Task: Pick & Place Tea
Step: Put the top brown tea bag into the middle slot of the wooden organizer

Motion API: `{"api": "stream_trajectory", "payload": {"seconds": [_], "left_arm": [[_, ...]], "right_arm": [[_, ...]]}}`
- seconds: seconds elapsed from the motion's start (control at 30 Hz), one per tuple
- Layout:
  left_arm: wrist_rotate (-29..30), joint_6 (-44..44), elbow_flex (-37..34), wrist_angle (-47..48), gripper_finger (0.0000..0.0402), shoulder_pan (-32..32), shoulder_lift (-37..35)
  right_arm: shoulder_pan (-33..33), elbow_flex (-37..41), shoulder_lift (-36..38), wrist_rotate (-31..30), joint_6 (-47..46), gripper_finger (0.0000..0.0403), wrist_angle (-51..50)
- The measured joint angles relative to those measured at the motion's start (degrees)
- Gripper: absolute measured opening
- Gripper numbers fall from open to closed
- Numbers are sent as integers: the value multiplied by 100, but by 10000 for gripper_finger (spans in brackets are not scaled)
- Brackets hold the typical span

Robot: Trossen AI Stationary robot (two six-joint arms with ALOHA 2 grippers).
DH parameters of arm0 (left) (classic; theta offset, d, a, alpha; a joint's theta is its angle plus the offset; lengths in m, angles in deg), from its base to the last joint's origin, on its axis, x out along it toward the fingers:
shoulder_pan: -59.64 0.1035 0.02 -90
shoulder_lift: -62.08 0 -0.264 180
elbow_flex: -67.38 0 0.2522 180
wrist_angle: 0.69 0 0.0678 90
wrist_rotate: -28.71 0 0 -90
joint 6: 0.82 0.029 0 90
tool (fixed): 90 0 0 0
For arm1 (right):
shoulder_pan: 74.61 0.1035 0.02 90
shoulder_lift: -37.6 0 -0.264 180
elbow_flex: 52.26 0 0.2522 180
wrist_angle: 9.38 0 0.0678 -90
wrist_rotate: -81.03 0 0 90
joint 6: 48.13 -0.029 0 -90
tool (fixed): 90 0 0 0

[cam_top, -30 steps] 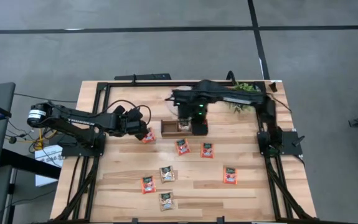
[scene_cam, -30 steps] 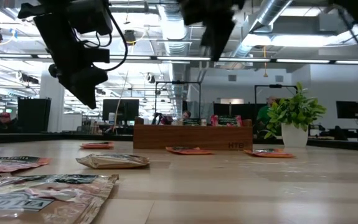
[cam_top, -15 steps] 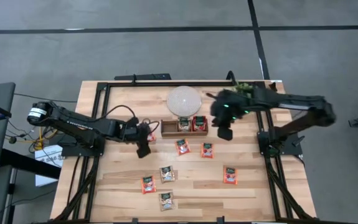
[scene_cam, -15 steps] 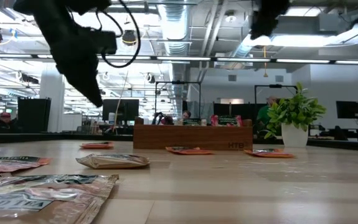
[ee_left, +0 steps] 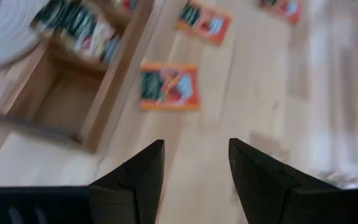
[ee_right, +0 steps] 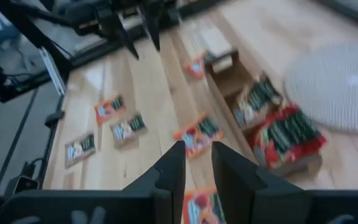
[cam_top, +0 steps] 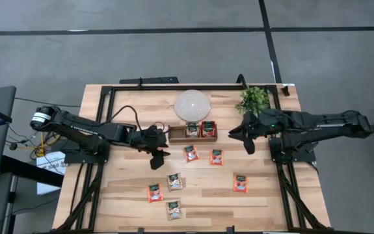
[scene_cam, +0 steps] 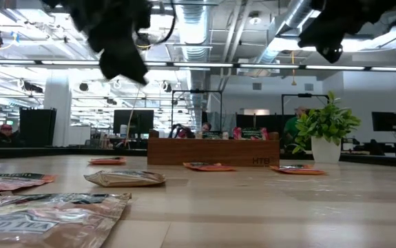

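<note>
Tea sachets (cam_top: 190, 153) lie scattered flat on the wooden table (cam_top: 265, 195): two just in front of the wooden tray (cam_top: 192, 132), one farther toward the right side, and three grouped nearer the front edge. More sachets stand packed in the tray's middle and right compartments, pale ones in the middle and red ones on the right; the left compartment holds none that can be seen. A round white disc (cam_top: 192, 104) sits touching the tray's far side, and a small green plant (cam_top: 254, 99) stands to its right.

Left gripper (cam_top: 155, 156) hovers above the table just left of the tray's left end, fingers (ee_left: 142, 174) spread apart and holding nothing; a red-orange sachet (ee_left: 169, 87) lies on the boards ahead of them.

Right gripper (cam_top: 247, 142) hangs above the table to the right of the tray, near the plant, well clear of any sachet. Its fingers (ee_right: 172, 171) stand a narrow gap apart with nothing between them.
</note>
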Motion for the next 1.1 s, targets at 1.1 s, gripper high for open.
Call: {"api": "stream_trajectory", "payload": {"seconds": [1.1], "left_arm": [[-373, -1175, 2481, 2133, 171, -807, 3291]], "right_arm": [[703, 2471, 3528, -579, 402, 70, 1572]]}}
